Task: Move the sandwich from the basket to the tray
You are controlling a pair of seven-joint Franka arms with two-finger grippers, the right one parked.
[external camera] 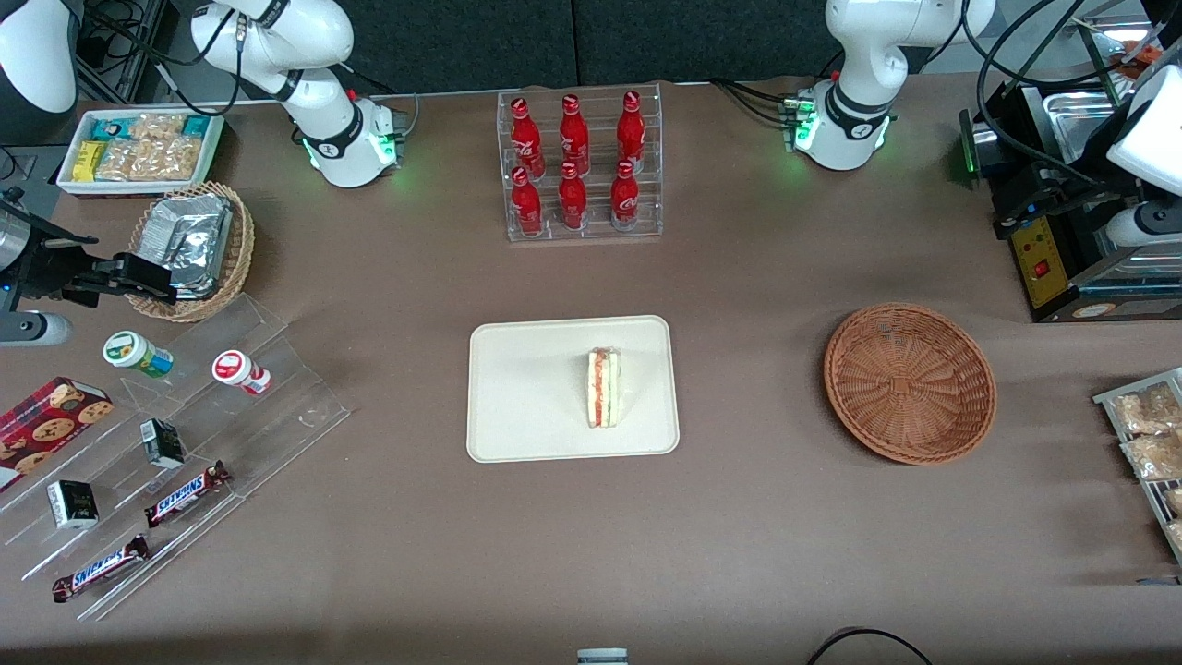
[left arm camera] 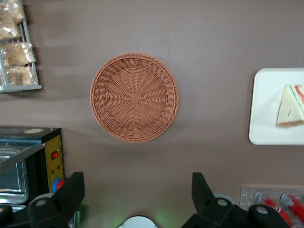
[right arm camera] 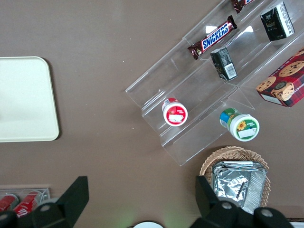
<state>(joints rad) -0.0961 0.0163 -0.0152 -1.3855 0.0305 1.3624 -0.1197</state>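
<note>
The sandwich lies on the tray, well inside the rim and toward the end nearer the basket, with bare tray on every side of it. The basket holds nothing: its woven bottom shows whole in the front view and in my wrist view. I judge the transfer itself done, so the step in hand is to leave the scene undisturbed. Doing that well means keeping my gripper high, carrying nothing, and travelling only over bare table, so that neither finger brushes the basket rim or nudges the tray. My jaws stand wide apart with nothing between them; the two dark fingers frame a stretch of brown tablecloth, and the basket sits below me, well clear of both. The sandwich is a small triangular wedge of pale cream bread; red and green filling shows as stripes along its edge, seen from the front camera as a narrow upright band and from my wrist as a flat triangle with colour on one side. The tray is cream, rectangular, with rounded corners and a low rim. The rack of red bottles stands farther from the front camera than the tray, apart from it.
</note>
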